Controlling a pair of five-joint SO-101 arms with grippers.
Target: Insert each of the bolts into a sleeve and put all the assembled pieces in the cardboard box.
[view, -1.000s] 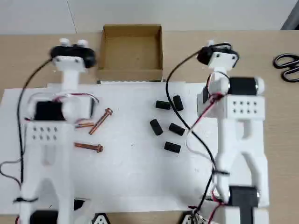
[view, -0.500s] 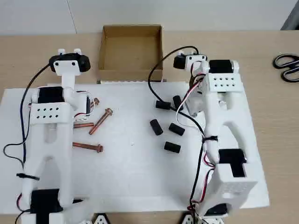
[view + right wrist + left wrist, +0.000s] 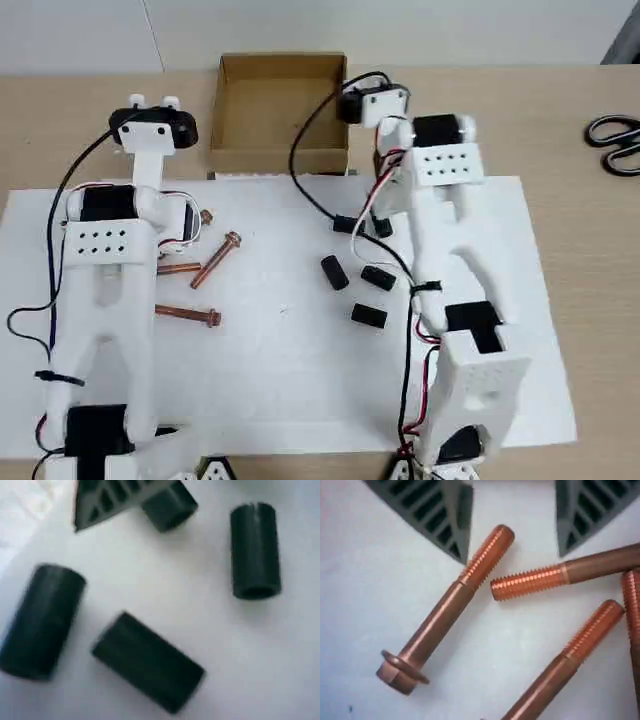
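From where I stood, the left of the high view held the copper bolts (image 3: 180, 268), loose on the white sheet (image 3: 300, 370) beside and partly under the left arm. One slanted bolt (image 3: 218, 258) ran lower left to upper right with its head at the upper end. A level bolt (image 3: 190, 315) below it lay across the frame, head to the right. The left gripper (image 3: 514, 542) hung released over them, its dark fingers (image 3: 445, 515) spread with a threaded bolt tip between them. At upper centre sat the cardboard box (image 3: 283, 160), open-topped and just off the sheet's far edge, its brown floor showing bare. Right of centre the black sleeves (image 3: 369, 316) lay on their sides, apart from one another and at mixed angles, the lowest nearly level. The right gripper (image 3: 107, 500) hovered over the upper ones; whether it was released or clenched I could not tell. Scissors (image 3: 615, 145) lay at the far right edge.
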